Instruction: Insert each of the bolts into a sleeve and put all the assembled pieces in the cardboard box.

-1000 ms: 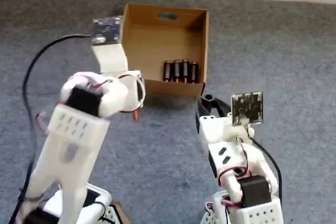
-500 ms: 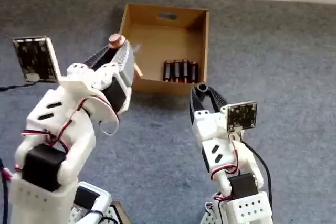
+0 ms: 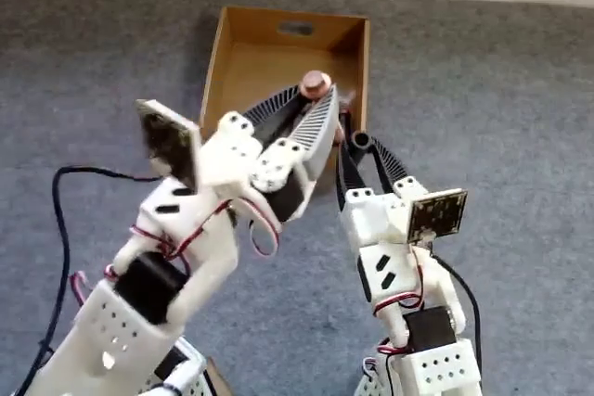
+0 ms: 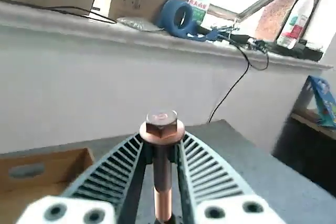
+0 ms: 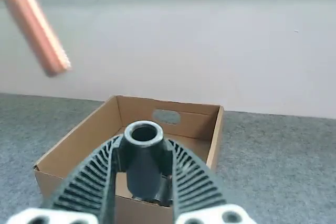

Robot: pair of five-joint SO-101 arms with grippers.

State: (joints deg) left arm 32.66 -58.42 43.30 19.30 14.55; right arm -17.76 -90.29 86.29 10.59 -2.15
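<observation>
My left gripper (image 3: 314, 99) is shut on a copper bolt (image 4: 161, 166), which stands between its ribbed fingers (image 4: 202, 169) with the hexagonal head (image 3: 316, 82) up, raised over the cardboard box (image 3: 239, 39). My right gripper (image 3: 358, 150) is shut on a dark sleeve (image 5: 142, 153), open end up, just in front of the box's near wall. The bolt's threaded tip (image 5: 50, 59) hangs above and to the side of the sleeve's mouth (image 5: 142, 133), apart from it. The left arm covers the box floor where assembled pieces lay.
Grey carpet (image 3: 501, 90) surrounds the box. The box (image 5: 100, 129) has a hand slot (image 5: 166, 116) in its far wall. A white wall and a cluttered sill (image 4: 173, 24) stand behind. A black cable (image 3: 70, 183) trails at the left.
The left arm has swung right with the bolt, from beside the box's left wall to over the box beside the right gripper. The right gripper with the sleeve barely shifted.
</observation>
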